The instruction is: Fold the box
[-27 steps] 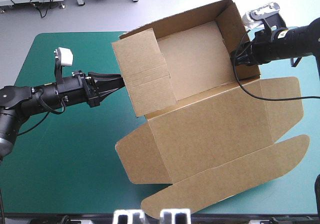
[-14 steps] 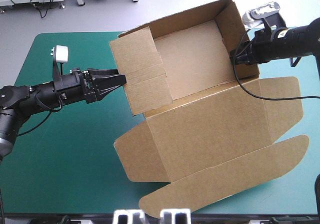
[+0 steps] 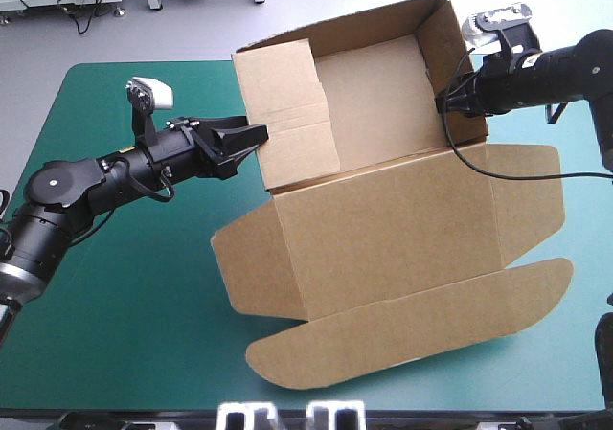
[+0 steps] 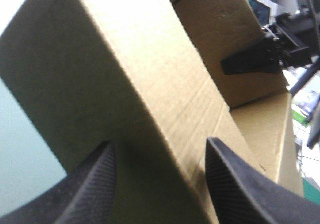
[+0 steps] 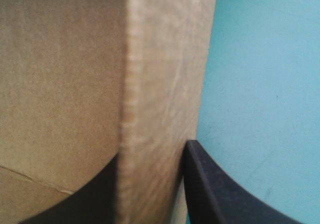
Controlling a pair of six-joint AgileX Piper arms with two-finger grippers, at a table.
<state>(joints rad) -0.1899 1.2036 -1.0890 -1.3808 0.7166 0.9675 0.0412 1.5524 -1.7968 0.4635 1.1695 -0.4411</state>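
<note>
Since the earlier pictures were taken, the box [image 3: 383, 210] has swung a little squarer to the table. Its left wall [image 3: 287, 114], which leaned outward before, now stands closer to upright.

- Box: mid-table toward the far edge. It is an open tray with the walls raised. The lid [image 3: 383, 258] lies flat toward the near edge, and its long rounded flap [image 3: 412, 339] is spread on the teal-green cover [image 3: 124, 305].
- Left gripper [image 3: 251, 138]: it has moved in. Earlier it was pointed and short of the wall. Now its fingers stand apart and straddle the left wall's outer end, not clamped.
- Right gripper [image 3: 448, 102]: same station as before, pinched on the right wall [image 3: 460, 66].

Judgement: the left wall looks folded over but not yet seated. The left gripper seems lined up to take it or press it home while the right one steadies the tray. The tray's turn suggests that any push from the left carries through to the right grip.

Views compared:
- The high view gives the whole layout and the lid, but not the gap between the left fingers and the board.
- The left wrist view shows that gap. Brown board runs between the two black fingers [image 4: 90, 184] with room on both sides. Farther off, one black finger of the right gripper lies against the right wall.
- The right wrist view shows what the high view hides behind the wall. The wall's edge runs straight up between the two fingers [image 5: 210, 189], which sit close on each face. Bare cover lies beyond on the outer side.
</note>
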